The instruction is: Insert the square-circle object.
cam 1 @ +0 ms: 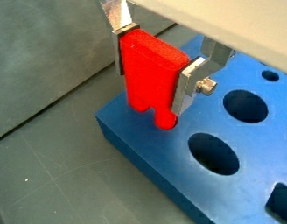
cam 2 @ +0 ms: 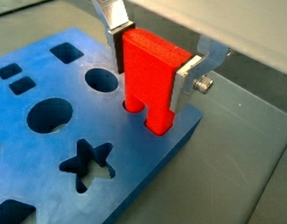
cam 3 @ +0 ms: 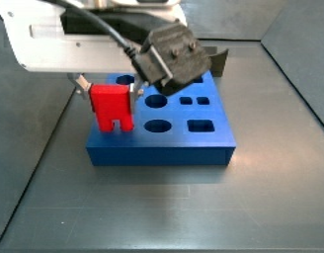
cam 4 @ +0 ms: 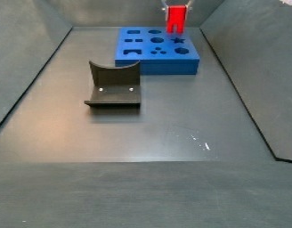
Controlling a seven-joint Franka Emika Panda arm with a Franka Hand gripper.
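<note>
The square-circle object [cam 1: 150, 74] is a bright red upright block with two short legs. My gripper [cam 1: 156, 72] is shut on it, one silver finger on each side, as both wrist views show [cam 2: 152, 70]. The block hangs upright over a corner of the big blue slab [cam 1: 140, 149], its legs [cam 2: 157, 122] at the slab's top surface beside a round hole [cam 2: 99, 80]. The legs are entering holes. In both side views the red block [cam 3: 112, 107] [cam 4: 176, 20] stands at the slab's edge [cam 3: 165, 155] [cam 4: 173, 64].
The slab has several shaped holes, including a star [cam 2: 87, 164] and circles [cam 1: 213, 153]. The dark fixture [cam 4: 113, 86] stands on the grey floor, apart from the slab; it also shows behind the slab [cam 3: 215, 59]. Sloping grey walls ring the floor.
</note>
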